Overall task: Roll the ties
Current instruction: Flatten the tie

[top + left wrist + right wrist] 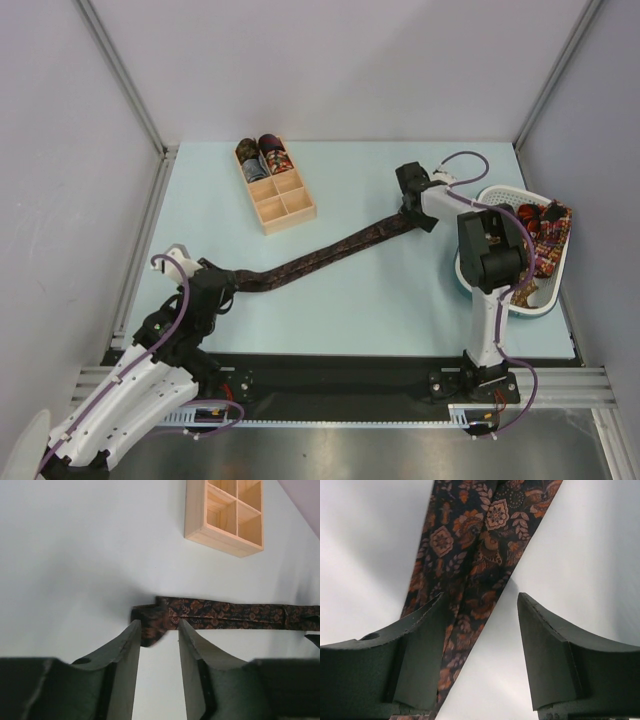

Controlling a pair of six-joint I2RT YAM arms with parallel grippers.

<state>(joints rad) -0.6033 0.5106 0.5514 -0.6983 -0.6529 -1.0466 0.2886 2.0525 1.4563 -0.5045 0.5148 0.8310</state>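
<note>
Pale blue table (380,300) under one long dark tie (320,256), wooden compartment box (283,207), white basket (512,191).

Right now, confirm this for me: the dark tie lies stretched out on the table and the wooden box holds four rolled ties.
Yes: the wooden box holds four rolled ties, in its four far compartments, as the top external view shows. The dark tie does lie stretched out on the table.

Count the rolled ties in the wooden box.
4. The rolls sit two by two in the four farthest compartments of the wooden box; its other compartments look empty.
</note>
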